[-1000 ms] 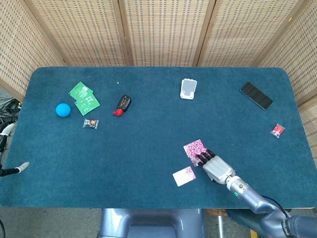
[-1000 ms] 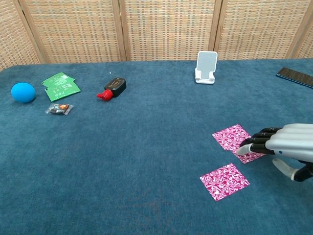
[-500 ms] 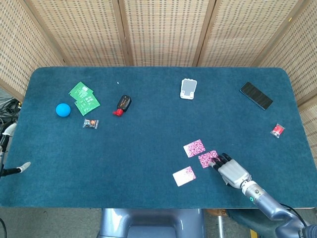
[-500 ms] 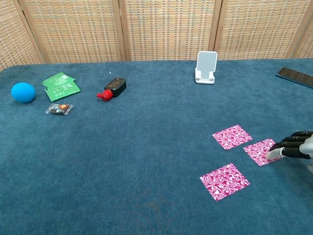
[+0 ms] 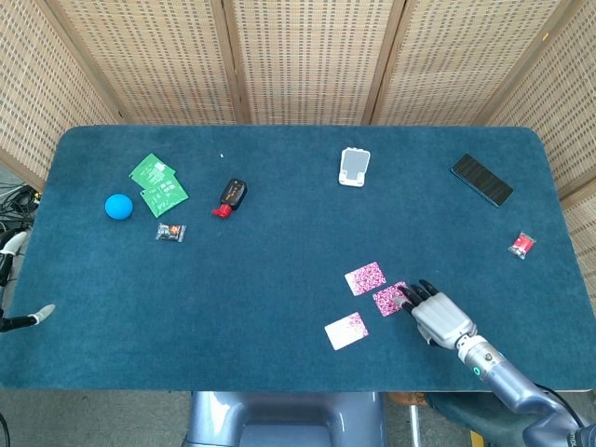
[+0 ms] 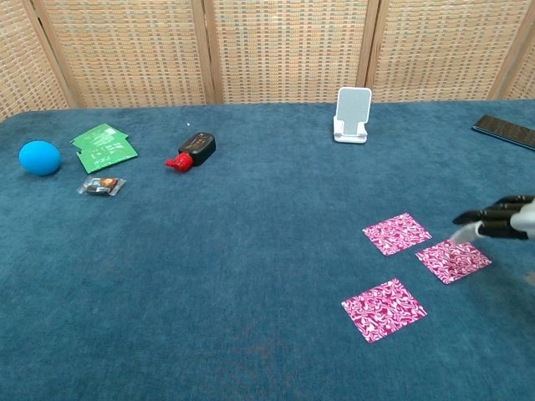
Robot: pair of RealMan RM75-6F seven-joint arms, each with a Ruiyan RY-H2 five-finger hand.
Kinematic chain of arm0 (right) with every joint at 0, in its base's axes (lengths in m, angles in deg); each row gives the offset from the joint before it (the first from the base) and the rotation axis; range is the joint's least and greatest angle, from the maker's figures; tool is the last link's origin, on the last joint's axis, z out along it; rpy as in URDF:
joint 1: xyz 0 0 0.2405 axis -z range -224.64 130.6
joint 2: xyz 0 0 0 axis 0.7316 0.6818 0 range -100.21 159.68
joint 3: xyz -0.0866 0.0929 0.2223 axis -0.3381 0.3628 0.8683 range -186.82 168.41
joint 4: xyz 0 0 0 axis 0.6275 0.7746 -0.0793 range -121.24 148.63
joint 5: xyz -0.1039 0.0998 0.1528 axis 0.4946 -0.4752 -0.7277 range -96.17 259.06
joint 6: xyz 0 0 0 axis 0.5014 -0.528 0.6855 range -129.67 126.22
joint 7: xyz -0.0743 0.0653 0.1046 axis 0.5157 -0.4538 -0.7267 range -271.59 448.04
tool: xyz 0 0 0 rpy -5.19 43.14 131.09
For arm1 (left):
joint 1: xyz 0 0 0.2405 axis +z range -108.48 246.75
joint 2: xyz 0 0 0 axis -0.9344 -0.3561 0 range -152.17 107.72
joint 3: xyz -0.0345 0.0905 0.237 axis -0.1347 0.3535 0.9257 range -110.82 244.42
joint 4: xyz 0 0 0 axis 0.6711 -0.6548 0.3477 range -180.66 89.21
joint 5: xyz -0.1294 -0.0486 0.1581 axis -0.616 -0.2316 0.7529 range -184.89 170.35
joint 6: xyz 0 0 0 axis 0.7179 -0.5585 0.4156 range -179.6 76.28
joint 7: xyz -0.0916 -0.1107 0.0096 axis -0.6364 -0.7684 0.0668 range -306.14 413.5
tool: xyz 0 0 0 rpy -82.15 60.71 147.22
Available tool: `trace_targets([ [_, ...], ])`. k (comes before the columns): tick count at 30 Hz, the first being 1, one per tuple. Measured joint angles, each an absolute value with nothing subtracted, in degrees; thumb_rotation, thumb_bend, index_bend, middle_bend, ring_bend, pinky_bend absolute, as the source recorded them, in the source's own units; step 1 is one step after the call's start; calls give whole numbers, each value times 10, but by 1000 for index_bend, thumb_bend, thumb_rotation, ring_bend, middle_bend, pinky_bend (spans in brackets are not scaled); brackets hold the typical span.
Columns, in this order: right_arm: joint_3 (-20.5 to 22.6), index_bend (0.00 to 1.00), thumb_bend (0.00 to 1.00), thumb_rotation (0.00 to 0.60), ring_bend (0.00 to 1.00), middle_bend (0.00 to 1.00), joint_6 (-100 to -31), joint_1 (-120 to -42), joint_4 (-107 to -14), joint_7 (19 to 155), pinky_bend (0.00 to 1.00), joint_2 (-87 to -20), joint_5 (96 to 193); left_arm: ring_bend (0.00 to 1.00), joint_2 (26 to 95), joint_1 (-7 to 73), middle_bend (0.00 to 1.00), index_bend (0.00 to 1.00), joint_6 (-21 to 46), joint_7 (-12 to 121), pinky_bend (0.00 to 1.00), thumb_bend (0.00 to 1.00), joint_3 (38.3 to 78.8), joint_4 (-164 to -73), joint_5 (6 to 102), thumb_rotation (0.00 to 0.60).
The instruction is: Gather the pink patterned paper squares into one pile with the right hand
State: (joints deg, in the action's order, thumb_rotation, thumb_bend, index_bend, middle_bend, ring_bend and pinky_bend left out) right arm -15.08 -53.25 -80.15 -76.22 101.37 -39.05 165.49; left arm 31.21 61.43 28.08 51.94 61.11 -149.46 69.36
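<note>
Three pink patterned paper squares lie apart at the front right of the blue table: a far one (image 5: pixel 365 277) (image 6: pixel 396 232), a right one (image 5: pixel 390 298) (image 6: pixel 453 260) and a near one (image 5: pixel 346 331) (image 6: pixel 384 309). My right hand (image 5: pixel 438 315) (image 6: pixel 504 223) is just right of the right square. Its fingers are stretched out and raised a little above that square's far right corner, and it holds nothing. Of my left hand (image 5: pixel 37 315) black fingers with pale tips show, one reaching in over the table's left edge; they are spread and hold nothing.
A white phone stand (image 5: pixel 354 167) and a black phone (image 5: pixel 481 179) sit at the back right. A red wrapped candy (image 5: pixel 522 245) lies near the right edge. At the back left are green packets (image 5: pixel 157 183), a blue ball (image 5: pixel 118 206), a small wrapped sweet (image 5: pixel 170 233) and a black-and-red object (image 5: pixel 230 196).
My right hand dragged one square to the right, away from the far square. It then lifted its fingertips off that square, which now lies still.
</note>
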Motion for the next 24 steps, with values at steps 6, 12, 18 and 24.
trace_targets([
  [6, -94, 191, 0, 600, 86, 0, -543, -827, -751, 965, 65, -393, 1658, 0, 313, 613, 0, 0, 279, 525, 0, 0, 613, -1497, 698, 600],
  [12, -59, 307, 48, 600, 86, 0, -487, -877, -730, 981, 65, -411, 1622, 0, 315, 611, 0, 0, 275, 530, 0, 0, 612, -1497, 692, 600],
  [18, -35, 356, 151, 600, 86, 0, -438, -914, -696, 1017, 66, -455, 1568, 0, 316, 607, 0, 0, 268, 533, 0, 0, 610, -1495, 684, 600],
  [24, -29, 363, 150, 600, 86, 0, -411, -941, -650, 1059, 66, -499, 1535, 0, 315, 606, 0, 0, 266, 531, 0, 0, 609, -1494, 681, 600],
])
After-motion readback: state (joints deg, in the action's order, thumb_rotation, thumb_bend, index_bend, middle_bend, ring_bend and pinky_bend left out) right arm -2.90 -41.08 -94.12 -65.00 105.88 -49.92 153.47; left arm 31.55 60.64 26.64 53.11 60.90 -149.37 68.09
